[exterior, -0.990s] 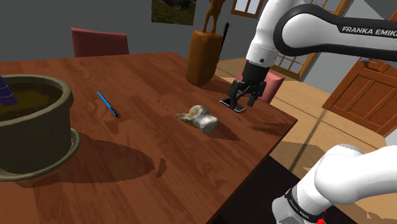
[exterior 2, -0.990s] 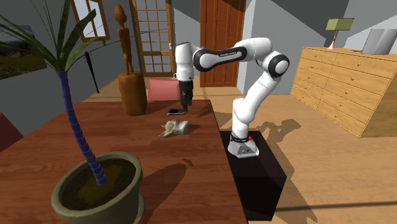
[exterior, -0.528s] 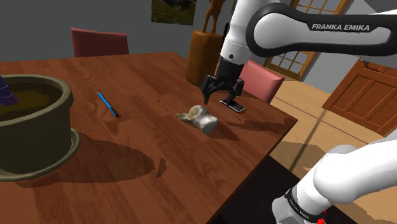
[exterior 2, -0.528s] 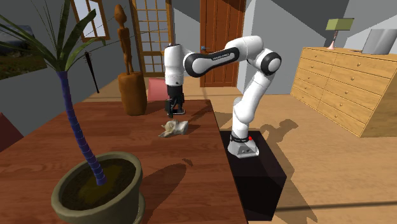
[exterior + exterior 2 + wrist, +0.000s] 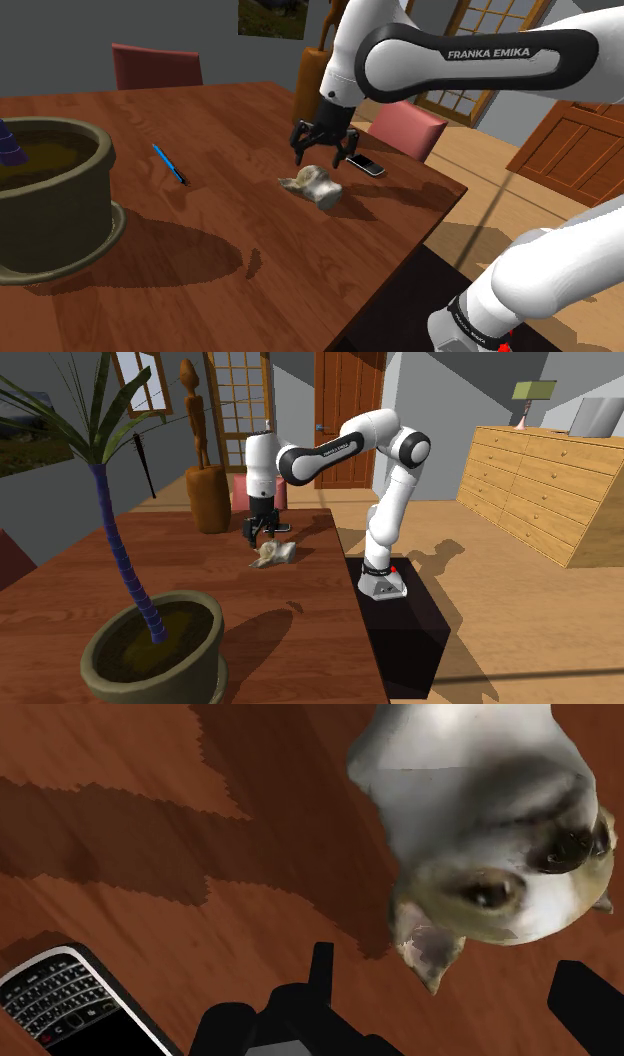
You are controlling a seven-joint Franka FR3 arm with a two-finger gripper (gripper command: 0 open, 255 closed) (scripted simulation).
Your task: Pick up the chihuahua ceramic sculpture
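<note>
The chihuahua sculpture (image 5: 312,186), white and tan with a dark muzzle, lies on its side on the brown wooden table (image 5: 230,120) near the edge closest to the stand. My black gripper (image 5: 317,158) hovers just above and slightly behind it, fingers spread and touching nothing. From the second exterior view, the gripper (image 5: 260,533) hangs over the sculpture (image 5: 272,555). In the wrist view the dog's head (image 5: 490,834) lies ahead of the open gripper (image 5: 455,994), with one fingertip (image 5: 320,966) beside its ear.
A black phone (image 5: 364,165) lies just beyond the sculpture by the table edge, also beside the gripper (image 5: 70,999). A blue pen (image 5: 169,163), a big plant pot (image 5: 50,195), a tall brown vessel (image 5: 320,90) and two chairs (image 5: 405,125) surround the spot.
The gripper has swung from over the phone toward the shoulder view's left and now hangs above the sculpture. It has stayed open; sculpture and phone have not moved.
</note>
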